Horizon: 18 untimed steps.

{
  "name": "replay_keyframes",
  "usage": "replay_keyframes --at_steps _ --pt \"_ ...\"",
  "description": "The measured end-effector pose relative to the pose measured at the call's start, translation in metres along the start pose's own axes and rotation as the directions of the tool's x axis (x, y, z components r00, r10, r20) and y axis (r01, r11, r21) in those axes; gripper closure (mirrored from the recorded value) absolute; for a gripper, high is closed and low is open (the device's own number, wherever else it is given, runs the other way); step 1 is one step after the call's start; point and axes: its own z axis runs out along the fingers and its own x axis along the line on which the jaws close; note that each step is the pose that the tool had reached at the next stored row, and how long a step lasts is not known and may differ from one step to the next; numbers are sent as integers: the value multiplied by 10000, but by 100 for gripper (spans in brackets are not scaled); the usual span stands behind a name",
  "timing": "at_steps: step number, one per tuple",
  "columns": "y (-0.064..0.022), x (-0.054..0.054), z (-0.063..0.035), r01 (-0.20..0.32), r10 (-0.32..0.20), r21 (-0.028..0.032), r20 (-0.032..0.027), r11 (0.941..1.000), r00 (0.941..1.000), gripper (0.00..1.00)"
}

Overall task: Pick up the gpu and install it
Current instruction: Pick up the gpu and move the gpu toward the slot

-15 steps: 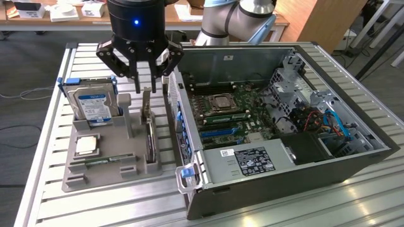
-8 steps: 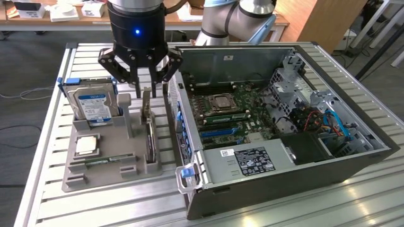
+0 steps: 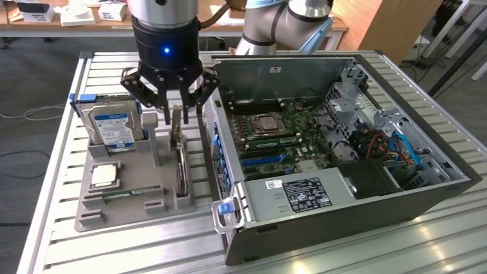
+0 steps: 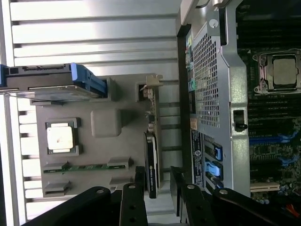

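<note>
While the gripper hangs over that grey parts tray on the tabletop, what's it lined up on? From the exterior view's left I see the hard drive standing up. The processor lies flat and the memory stick stands on edge in front of it, then there's a thin card on edge. (benchrat)

That thin card is the gpu — upright in its slot on the tray's side nearest the open computer case, apart from the hard drive. The fingers are part open, one either side of the card's top edge, nothing pinched. Can't tell if either one touches it. In the wrist view the gpu runs straight into the gap between them, so alignment looks decent to me. (slotjockey)

Any tips for the grab itself? (benchrat)

I'd keep the wrist square to the board so both fingers meet the flat faces together. An off-centre close would probably tilt it in the slot. Squeeze gently — it's a slim slab and I reckon it could twist. The case wall sits just beside it toward the exterior view's right, so there's little room on that side. (slotjockey)
</note>
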Motion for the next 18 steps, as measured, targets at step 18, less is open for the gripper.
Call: replay_keyframes --at_steps 18 --pt "-14 7 327 0 0 0 0 10000 10000 64"
